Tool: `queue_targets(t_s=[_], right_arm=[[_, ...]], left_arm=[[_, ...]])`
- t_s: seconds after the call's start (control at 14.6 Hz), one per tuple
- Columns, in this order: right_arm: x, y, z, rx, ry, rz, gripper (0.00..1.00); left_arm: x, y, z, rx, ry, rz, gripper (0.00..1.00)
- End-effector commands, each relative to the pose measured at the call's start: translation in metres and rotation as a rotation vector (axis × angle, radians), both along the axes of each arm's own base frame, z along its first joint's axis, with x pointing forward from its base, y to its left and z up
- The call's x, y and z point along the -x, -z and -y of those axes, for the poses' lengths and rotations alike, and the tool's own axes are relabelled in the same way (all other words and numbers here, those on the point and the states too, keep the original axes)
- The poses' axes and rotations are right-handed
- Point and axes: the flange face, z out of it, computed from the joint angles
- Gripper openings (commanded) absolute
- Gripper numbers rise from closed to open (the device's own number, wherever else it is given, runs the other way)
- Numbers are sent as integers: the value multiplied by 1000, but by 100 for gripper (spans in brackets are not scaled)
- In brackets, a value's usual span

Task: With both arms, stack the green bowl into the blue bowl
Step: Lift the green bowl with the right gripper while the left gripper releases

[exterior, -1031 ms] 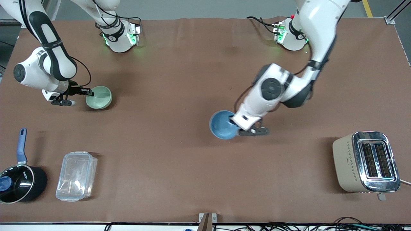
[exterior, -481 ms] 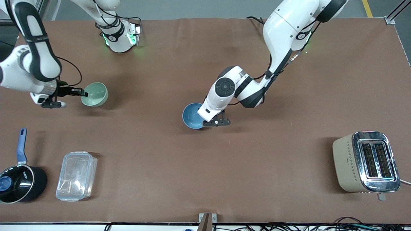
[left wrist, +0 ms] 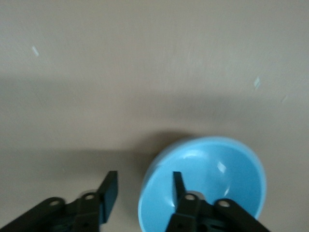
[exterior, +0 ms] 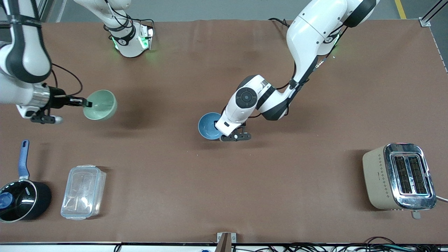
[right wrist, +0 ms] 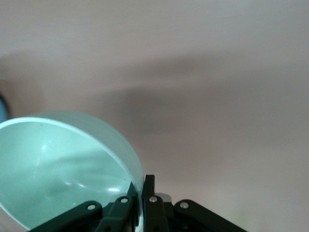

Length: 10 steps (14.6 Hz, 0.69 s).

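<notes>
Green bowl (exterior: 100, 104) lifted higher; blue bowl (exterior: 209, 126) set down.

Left gripper (exterior: 219, 131), centre frame, fingers spread apart, arm bent down from upper right. Right gripper (exterior: 85, 103), left edge, fingers pinched together, raised.

A wide brown matte table (exterior: 224, 182) is filling the frame. In its lower corner at the right arm's end it is carrying a black round saucepan with a blue handle (exterior: 21, 199), with a clear rectangular plastic container (exterior: 83, 191) lying just beside it. A beige and chrome two-slot toaster (exterior: 399, 176) is sitting low toward the left arm's end, a small glossy blue bowl (exterior: 207, 125) is resting near the frame's centre, and the right arm's round white base (exterior: 131, 40) is standing at the top edge.
</notes>
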Motion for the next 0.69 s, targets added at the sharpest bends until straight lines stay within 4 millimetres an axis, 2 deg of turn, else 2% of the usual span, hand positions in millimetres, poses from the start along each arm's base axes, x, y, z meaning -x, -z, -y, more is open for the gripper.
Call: queue_targets(t_s=[0.0, 0.14, 0.21, 0.34, 0.48, 0.55, 0.62], right_arm=[[-9, 3, -63, -35, 75, -18, 1], [-15, 14, -117, 6, 117, 0, 1], [-13, 19, -157, 28, 165, -19, 1], [-4, 32, -219, 74, 226, -47, 1], [8, 50, -272, 71, 252, -71, 1], [13, 60, -294, 39, 290, -85, 1], [14, 70, -307, 12, 322, -94, 1]], left_arm=[[-41, -90, -60, -27, -54, 72, 100], [-66, -140, -119, -61, -57, 87, 100], [-77, -160, -150, -80, -15, 98, 100], [-91, -199, -207, -111, 75, 130, 100], [-92, -239, -257, -143, 115, 138, 100], [-90, -257, -280, -163, 126, 131, 100], [-84, -275, -296, -179, 144, 126, 100]])
